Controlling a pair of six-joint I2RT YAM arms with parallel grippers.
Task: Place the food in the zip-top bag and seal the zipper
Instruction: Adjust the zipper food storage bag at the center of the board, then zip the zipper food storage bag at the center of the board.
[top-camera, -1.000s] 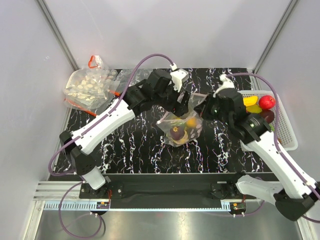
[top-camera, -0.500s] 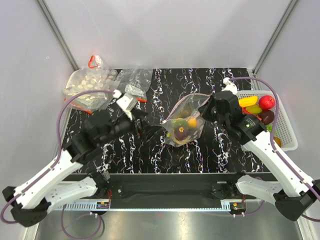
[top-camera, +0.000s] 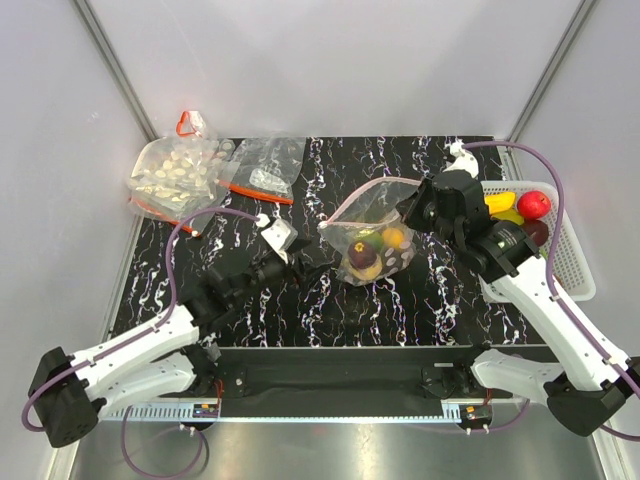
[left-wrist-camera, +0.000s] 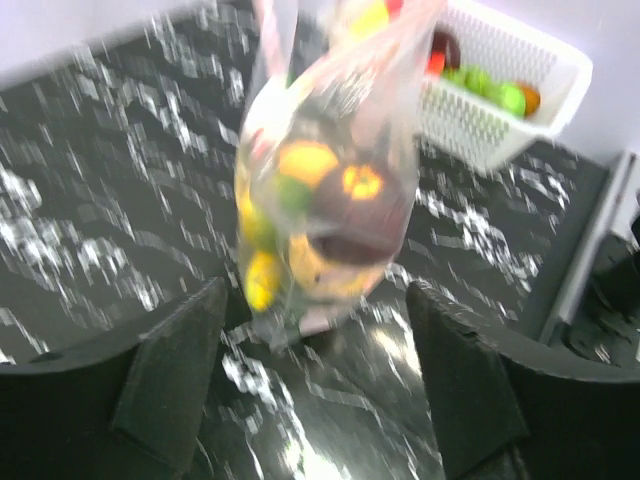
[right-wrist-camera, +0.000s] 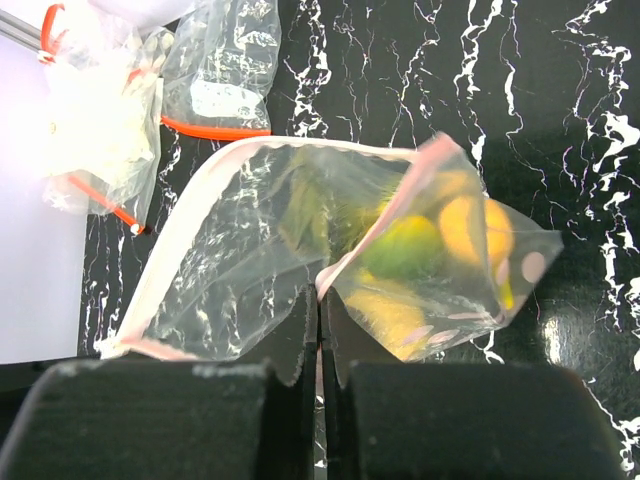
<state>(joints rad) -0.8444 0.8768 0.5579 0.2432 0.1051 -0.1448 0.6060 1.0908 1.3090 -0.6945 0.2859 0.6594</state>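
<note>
The clear zip-top bag (top-camera: 372, 232) with a pinkish-red zipper strip (right-wrist-camera: 200, 195) hangs from my right gripper (top-camera: 415, 210), its mouth gaping open to the left. My right gripper (right-wrist-camera: 320, 300) is shut on the strip at the bag's mouth. Several pieces of food (top-camera: 372, 252), yellow, green, orange and dark purple, sit in the bag's bottom; they also show in the right wrist view (right-wrist-camera: 430, 250) and the left wrist view (left-wrist-camera: 320, 200). My left gripper (top-camera: 303, 264) is open and empty, left of the bag. In its wrist view the left gripper (left-wrist-camera: 315, 292) faces the bag's lower end.
A white mesh basket (top-camera: 572, 262) at the right edge holds more food (top-camera: 533, 204), and also shows in the left wrist view (left-wrist-camera: 505, 120). Two other clear bags lie at the back left, one full of white pieces (top-camera: 172, 175), one smaller (top-camera: 265, 165).
My left arm has let go of the bag's mouth and pulled back to the near left, its gripper now open. The bag now hangs from my right gripper alone and has shifted slightly right.
</note>
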